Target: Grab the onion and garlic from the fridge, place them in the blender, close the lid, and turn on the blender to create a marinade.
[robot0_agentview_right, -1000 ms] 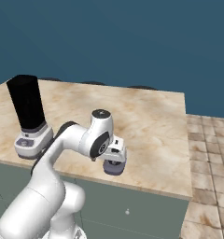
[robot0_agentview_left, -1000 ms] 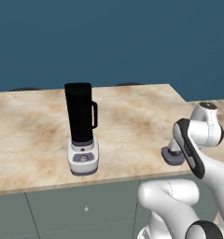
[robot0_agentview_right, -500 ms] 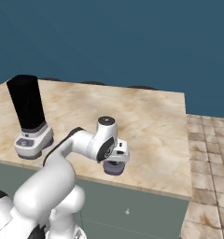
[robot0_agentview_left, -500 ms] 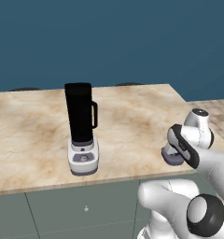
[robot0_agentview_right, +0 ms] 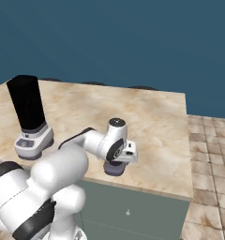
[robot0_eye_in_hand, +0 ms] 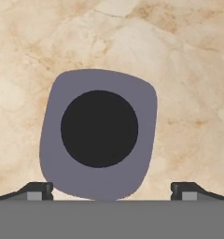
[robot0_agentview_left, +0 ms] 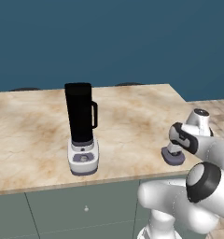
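Your gripper (robot0_eye_in_hand: pixel 107 190) hangs spread wide right over the lid (robot0_eye_in_hand: pixel 99 133), which lies flat on the bench (robot0_agentview_left: pixel 34 126) near its front edge, at 3 o'clock from the blender (robot0_agentview_left: pixel 81 128). Drop straight down, keep it centred, then pinch the rim evenly.

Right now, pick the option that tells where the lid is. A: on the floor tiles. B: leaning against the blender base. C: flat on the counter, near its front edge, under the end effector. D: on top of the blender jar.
C: the lid lies flat on the marble counter, with the end effector open just above it; the blender stands apart, its top uncovered.
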Robot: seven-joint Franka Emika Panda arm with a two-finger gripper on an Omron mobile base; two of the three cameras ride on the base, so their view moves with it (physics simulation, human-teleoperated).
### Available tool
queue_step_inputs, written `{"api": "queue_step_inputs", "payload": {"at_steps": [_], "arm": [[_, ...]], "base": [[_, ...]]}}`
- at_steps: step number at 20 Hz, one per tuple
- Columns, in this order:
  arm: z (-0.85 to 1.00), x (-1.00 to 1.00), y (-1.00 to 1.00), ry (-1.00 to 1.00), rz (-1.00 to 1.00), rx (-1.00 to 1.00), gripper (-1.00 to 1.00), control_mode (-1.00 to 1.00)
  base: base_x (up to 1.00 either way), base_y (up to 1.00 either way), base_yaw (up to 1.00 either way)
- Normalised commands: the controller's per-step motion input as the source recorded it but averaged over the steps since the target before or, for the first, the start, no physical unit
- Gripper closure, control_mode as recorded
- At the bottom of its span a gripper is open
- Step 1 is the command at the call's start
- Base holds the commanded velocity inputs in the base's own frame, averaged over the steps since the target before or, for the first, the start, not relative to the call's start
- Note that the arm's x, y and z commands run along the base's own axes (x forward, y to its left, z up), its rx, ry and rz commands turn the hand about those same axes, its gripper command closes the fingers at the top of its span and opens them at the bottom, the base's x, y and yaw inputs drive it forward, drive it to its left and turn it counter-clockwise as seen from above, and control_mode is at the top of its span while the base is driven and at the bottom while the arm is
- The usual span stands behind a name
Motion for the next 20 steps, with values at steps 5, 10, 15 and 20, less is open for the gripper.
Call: {"api": "queue_step_inputs", "payload": {"at_steps": [5,10,15,20], "arm": [[-0.04,0.14,0.22,0.01,0.00,0.00,-1.00,-1.00],[0.00,0.00,0.22,0.01,0.00,0.00,-1.00,-1.00],[-0.17,0.00,0.05,0.01,0.00,0.00,-1.00,-1.00],[-0.27,0.01,0.00,0.01,0.00,-0.02,-1.00,-1.00]], "base": [[0.00,0.00,0.00],[0.00,0.00,0.00],[0.00,0.00,0.00],[0.00,0.00,0.00]]}}
